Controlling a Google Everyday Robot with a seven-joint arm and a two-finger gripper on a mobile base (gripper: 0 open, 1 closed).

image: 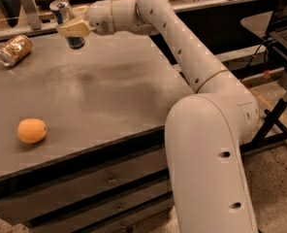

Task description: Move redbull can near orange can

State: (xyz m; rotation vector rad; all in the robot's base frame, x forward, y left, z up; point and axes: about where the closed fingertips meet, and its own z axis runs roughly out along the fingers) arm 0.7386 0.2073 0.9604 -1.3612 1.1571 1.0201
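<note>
- Redbull can (62, 11) is held aloft and tilted above the far side of the table (109, 91), pinched around its middle by the gripper (73, 29).
- Orange can (13, 51) is seen lying on its side at the far left corner, apart from the carried can.
- A tilted release is the risk: the slim can could be tipped on landing and rolled off the back edge.
- On too low an approach, the lying can could be nudged and sent rolling.
- An orange fruit (32, 131) is left well apart, near the front.
</note>
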